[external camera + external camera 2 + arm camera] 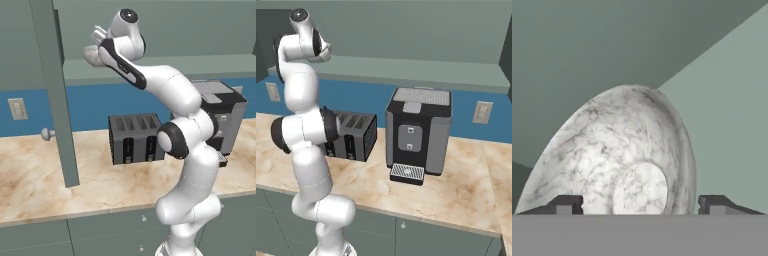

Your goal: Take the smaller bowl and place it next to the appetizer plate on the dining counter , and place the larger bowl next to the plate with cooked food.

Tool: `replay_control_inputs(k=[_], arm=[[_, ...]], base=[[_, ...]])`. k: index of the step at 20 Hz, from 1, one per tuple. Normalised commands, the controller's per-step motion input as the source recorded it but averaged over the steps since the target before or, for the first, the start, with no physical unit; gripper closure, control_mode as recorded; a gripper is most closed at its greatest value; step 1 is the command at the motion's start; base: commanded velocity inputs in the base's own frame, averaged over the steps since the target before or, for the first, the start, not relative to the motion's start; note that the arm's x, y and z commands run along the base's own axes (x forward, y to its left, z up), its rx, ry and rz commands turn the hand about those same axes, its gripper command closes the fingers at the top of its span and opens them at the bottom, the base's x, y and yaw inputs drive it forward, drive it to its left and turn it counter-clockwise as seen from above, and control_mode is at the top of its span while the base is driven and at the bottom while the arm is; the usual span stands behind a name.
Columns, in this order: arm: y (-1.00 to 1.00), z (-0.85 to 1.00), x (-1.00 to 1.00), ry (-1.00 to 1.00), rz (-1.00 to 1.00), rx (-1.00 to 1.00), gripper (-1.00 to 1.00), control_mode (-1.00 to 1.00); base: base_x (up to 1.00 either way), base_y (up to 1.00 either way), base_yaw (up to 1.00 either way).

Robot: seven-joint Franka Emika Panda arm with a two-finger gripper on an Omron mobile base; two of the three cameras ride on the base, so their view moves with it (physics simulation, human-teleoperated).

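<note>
- Grey-white marbled stone fills the hand view: the smaller bowl (629,160) sits tilted between the two dark finger tips, its round base ring turned toward the camera.
- One finger tip shows at each side of the bowl near its lower edge, and the gripper (641,205) looks closed on it, though the actual contact at the rim lies hidden below the edge of the picture.
- In the left base view, the gripper (92,47) is raised high, up at the level of the upper cabinets, with a pale rounded shape at its tip that is probably the same bowl (91,54).
- An open cabinet door (55,95), grey-green, stands edge-on just to the left of the raised hand.
- Below, a beige marble-patterned countertop (35,175) runs along a blue backsplash (90,107).
- A dark four-slot toaster (136,137) sits on that countertop, partly behind the arm's elbow.
- To the toaster's right stands a dark grey coffee machine (418,130) with a metal drip grate at its foot; the two appliances are near each other but apart.
- A white wall outlet (482,112) is set in the backsplash to the right of the coffee machine, and another outlet (17,108) shows at the far left.
- A round cabinet knob (47,133) pokes out beside the open door, low against the backsplash.
</note>
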Motion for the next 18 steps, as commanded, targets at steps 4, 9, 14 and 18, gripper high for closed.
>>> replay_control_inputs(k=[4, 9, 14, 18], arm=[[-0.02, -0.16, -0.05, 0.06, -0.11, -0.02, 1.00, -1.00], [-0.24, -0.40, -0.52, 0.01, -0.20, 0.00, 1.00, -1.00], [-0.26, -0.42, -0.41, 0.00, -0.20, 0.00, 1.00, -1.00], [-0.41, -0.18, -0.70, 0.01, -0.21, 0.00, 1.00, -1.00]], base=[[0.00, 0.00, 0.00], [0.00, 0.00, 0.00], [0.00, 0.00, 0.00], [0.00, 0.00, 0.00]])
